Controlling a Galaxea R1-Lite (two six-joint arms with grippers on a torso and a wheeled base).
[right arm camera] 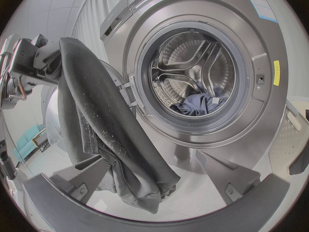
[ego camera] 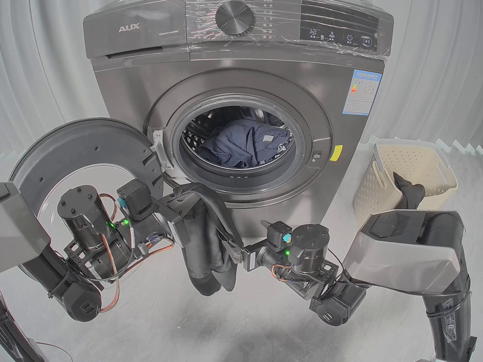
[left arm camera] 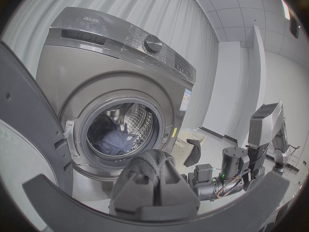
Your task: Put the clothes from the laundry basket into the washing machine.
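Drum: a navy garment lies low inside the washing machine, whose door is swung wide.
Laundry basket: stands right of the machine, a dark cloth over its rim.
Grey garment: hangs below the opening, outside both containers.
Left gripper: pinched on the grey garment's top.
Right gripper: fingers wide, cloth draped against one.
Hidden: the basket's bottom, behind the right arm.

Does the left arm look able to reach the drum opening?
Probably yes: the door stands wide open, and the left arm, jaws shut on the dark garment, sits just below the drum opening.
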